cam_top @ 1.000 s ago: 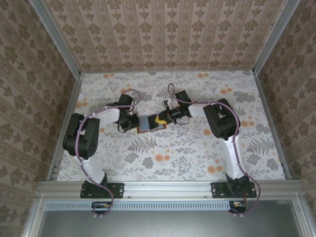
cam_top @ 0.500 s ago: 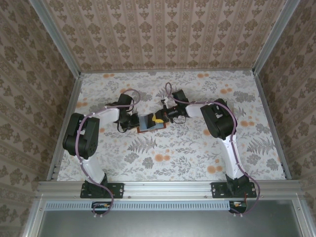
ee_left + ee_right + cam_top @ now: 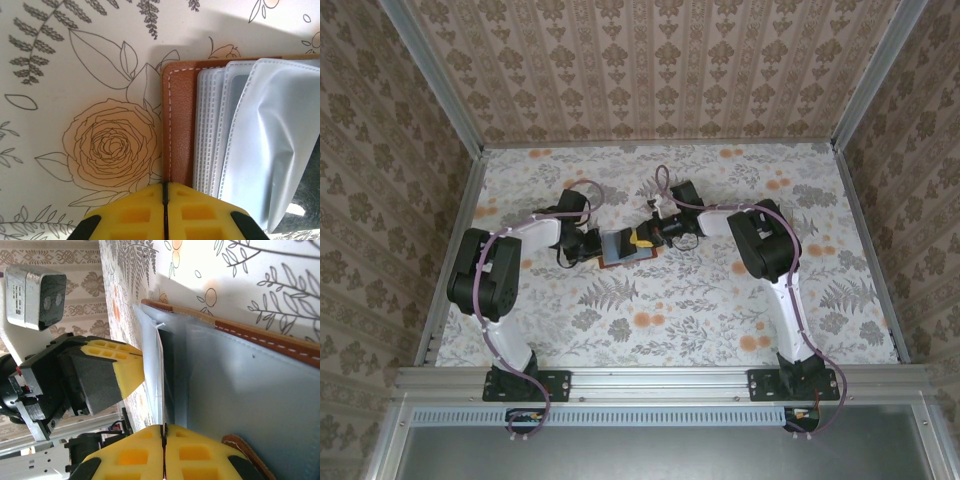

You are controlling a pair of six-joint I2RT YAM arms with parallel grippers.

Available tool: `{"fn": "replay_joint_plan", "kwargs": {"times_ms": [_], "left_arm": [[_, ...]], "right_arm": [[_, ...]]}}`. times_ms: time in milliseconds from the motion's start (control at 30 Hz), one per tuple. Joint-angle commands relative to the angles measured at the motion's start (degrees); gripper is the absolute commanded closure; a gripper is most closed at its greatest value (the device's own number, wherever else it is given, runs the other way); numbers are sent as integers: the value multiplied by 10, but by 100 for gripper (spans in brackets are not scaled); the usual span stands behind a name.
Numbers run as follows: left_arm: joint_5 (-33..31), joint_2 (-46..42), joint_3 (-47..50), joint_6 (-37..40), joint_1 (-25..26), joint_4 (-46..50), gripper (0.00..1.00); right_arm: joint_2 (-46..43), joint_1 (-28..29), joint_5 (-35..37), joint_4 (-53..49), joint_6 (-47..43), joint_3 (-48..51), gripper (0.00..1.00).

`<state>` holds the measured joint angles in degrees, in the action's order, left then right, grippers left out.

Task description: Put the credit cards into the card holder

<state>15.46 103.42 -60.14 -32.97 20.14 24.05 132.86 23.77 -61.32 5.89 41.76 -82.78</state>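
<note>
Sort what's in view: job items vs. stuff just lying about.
Job:
- card holder, open
- its clear sleeves
- thin pale sheet pinched in the right end effector; card or sleeve, can't tell
- left end effector, shut

Not the job:
- floral tablecloth
- wallpapered walls

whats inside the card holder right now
The open card holder shows a fan of translucent plastic sleeves. Whether any sleeve holds a card is hidden by the overlapping layers.
</note>
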Motion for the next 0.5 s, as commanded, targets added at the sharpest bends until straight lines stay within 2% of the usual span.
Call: {"fn": "replay_joint_plan", "kwargs": {"times_ms": [0, 200, 467], "left_arm": [[-4, 42, 9, 14, 3, 9, 92], [-1, 48, 4, 14, 4, 12, 92], [0, 51, 0, 17, 6, 16, 93]], "right_arm": [[-8, -4, 22, -63, -68, -6, 92], [-8, -6, 30, -139, -153, -37, 92], [-3, -4, 32, -109, -151, -31, 92]]}}
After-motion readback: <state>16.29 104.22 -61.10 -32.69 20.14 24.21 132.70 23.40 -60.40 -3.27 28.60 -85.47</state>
